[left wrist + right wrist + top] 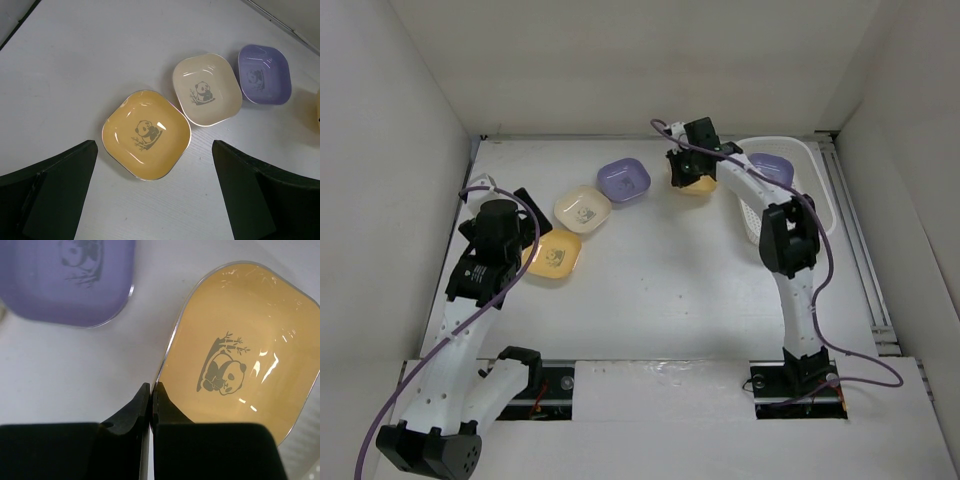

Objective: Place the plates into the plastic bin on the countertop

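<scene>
Right gripper (151, 390): clenched on rim of yellow-orange plate (240, 355), near bench's far edge, just beside plastic bin (823, 190) in far right corner. Left gripper (152, 150): released, over second yellow-orange plate (146, 134) toward left edge. Step judged: transfer to bin. Next move calls for swing rightward past bin wall, then release inside.

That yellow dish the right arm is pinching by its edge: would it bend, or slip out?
Probably stiff: the yellow dish shows no flex with the right arm's jaws shut on its rim alone. Possibly slippery: its surface is glossy, with bright glints, and the hold covers little edge. It looks thin and shallow, so likely light.
</scene>
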Available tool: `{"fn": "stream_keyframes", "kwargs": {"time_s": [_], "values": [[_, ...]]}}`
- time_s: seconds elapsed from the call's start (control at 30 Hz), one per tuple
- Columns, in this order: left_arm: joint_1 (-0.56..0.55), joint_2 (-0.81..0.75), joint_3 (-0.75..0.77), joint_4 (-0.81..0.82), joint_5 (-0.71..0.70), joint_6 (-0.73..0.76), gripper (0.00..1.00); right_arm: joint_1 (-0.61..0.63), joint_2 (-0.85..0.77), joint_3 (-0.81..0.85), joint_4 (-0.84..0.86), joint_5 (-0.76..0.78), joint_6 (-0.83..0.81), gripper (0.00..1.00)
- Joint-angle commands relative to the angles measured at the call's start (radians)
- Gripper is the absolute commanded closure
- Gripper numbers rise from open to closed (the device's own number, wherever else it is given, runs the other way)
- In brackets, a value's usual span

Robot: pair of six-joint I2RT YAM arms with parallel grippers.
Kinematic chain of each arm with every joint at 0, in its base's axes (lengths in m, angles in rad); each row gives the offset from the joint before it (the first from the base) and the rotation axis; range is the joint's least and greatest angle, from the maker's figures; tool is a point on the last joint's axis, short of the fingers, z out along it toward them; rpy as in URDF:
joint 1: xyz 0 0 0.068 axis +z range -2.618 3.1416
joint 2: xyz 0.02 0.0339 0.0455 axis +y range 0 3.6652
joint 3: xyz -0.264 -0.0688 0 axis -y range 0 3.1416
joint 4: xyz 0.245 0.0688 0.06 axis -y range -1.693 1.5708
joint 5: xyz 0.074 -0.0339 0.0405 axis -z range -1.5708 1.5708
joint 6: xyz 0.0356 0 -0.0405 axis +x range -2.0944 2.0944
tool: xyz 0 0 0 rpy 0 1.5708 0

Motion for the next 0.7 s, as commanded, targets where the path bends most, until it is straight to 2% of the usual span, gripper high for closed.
{"fn": "stream_keyframes", "kwargs": {"time_s": [0.0,0.2,0.43,0.57,0.67], "values": [[0.001,-0.005,-0.006,0.026,-0.006,0.014,0.00,0.003,-0.178,-0.022,0.091,-0.101,0.013,1.00],[0.001,-0.005,-0.006,0.026,-0.006,0.014,0.00,-0.015,-0.344,-0.033,0.053,0.045,0.056,1.00],[0.001,-0.015,-0.006,0.026,-0.006,0.014,0.00,-0.127,-0.318,0.076,-0.050,0.293,0.159,1.00],[0.001,-0.015,-0.006,0.026,0.004,0.014,0.00,-0.240,-0.249,0.099,-0.061,0.272,0.168,1.00],[0.001,-0.015,-0.006,0.026,0.004,0.014,0.00,-0.268,-0.197,0.111,-0.083,0.252,0.168,1.00]]}}
